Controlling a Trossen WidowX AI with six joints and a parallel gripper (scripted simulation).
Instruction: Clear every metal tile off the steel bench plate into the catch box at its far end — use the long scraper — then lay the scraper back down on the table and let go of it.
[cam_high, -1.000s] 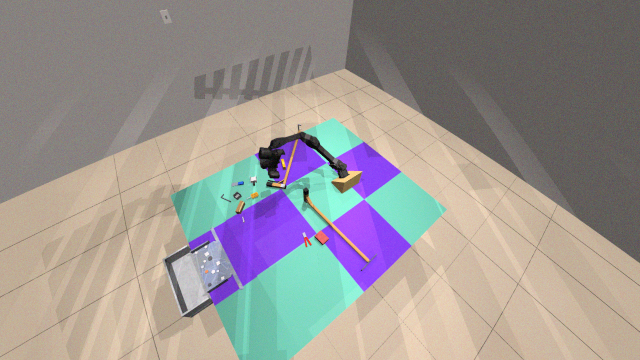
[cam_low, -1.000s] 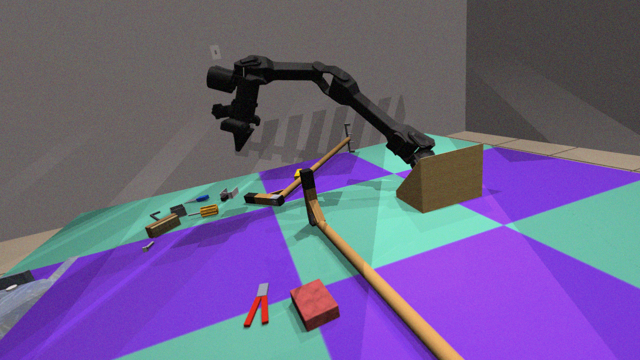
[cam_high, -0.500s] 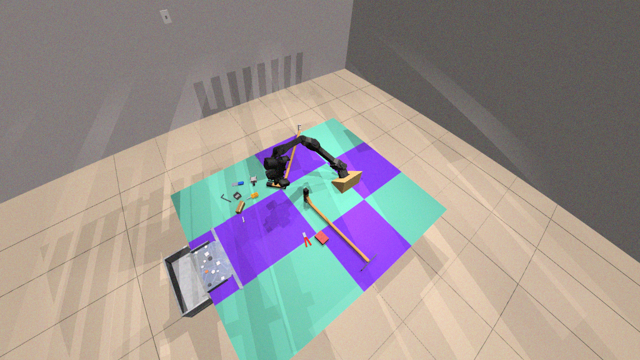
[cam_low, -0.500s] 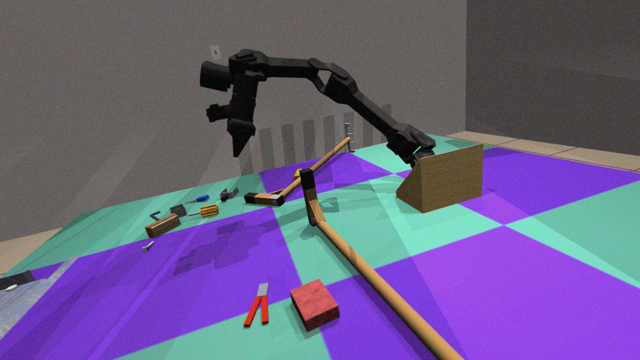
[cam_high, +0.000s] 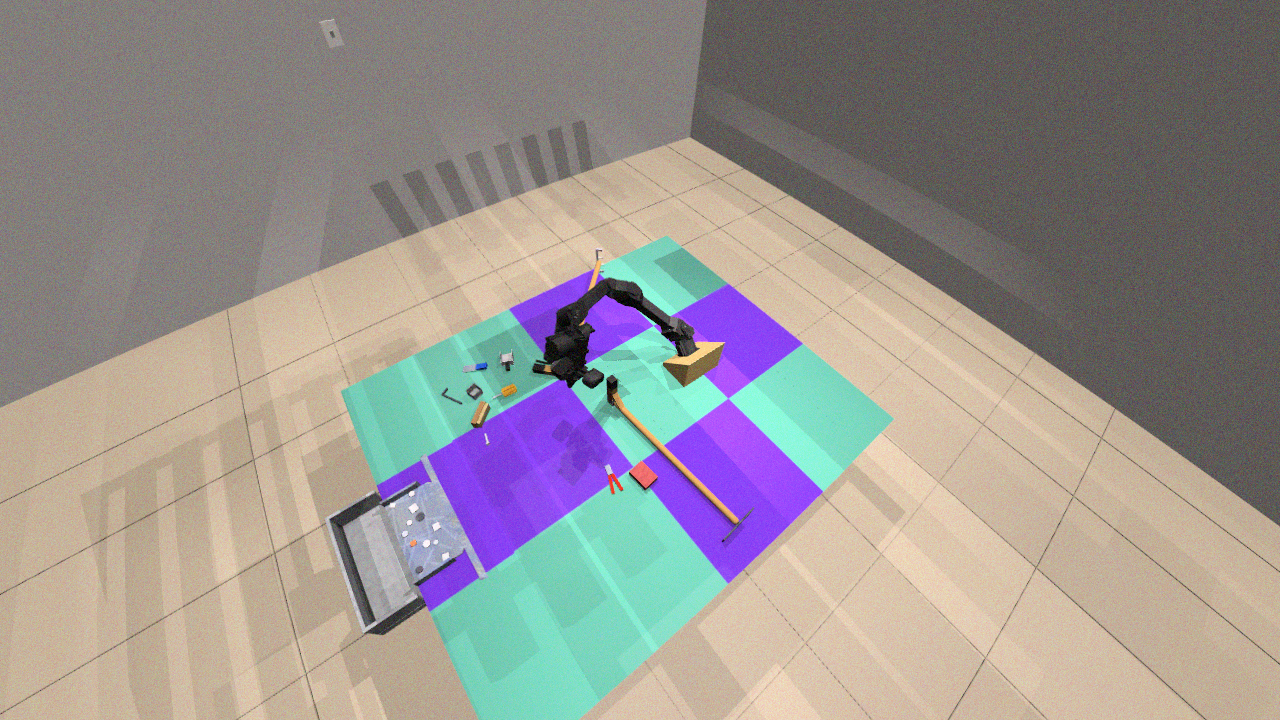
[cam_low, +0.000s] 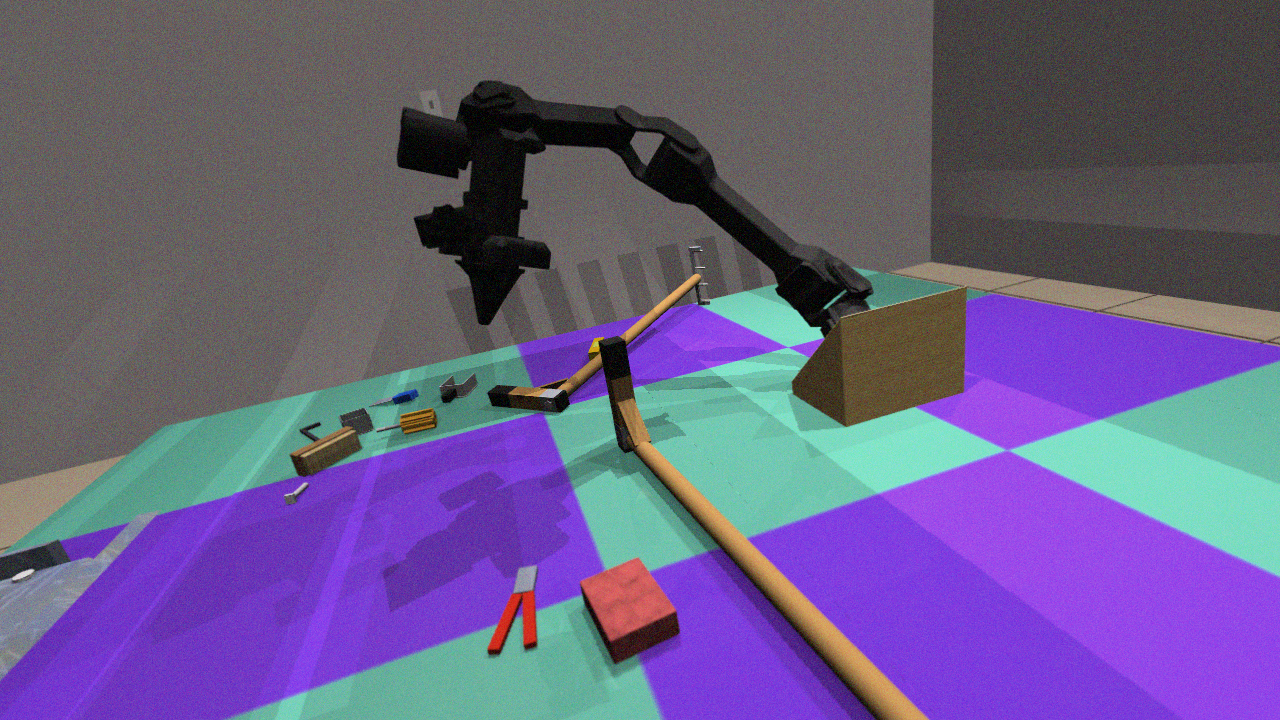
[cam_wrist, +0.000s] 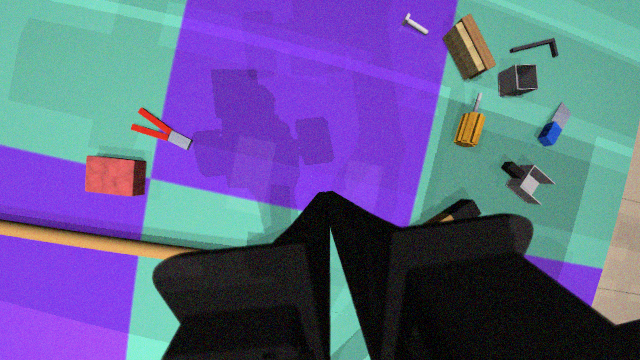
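The claw (cam_low: 486, 315) hangs in the air above the table (cam_low: 1029, 501), pointing straight down, its two fingers pressed together on nothing. Below and a little to its right lies one long scraper (cam_low: 617, 342), its black-tipped head flat on the table and its wooden handle running away toward the back. A second long scraper (cam_low: 716, 528) lies nearer the front, its black head (cam_low: 614, 356) standing upright and its handle stretching forward. Left of the claw sit a yellow-handled screwdriver (cam_wrist: 470, 127), a wooden block (cam_wrist: 469, 46), a hex key (cam_wrist: 536, 47) and a bolt (cam_wrist: 415, 23). Red-handled pliers (cam_low: 514, 608) lie just beside a red block (cam_low: 628, 607). Far off, small tiles (cam_high: 418, 523), perhaps a dozen, rest on the steel bench plate (cam_high: 447, 541) beside the catch box (cam_high: 371, 573).
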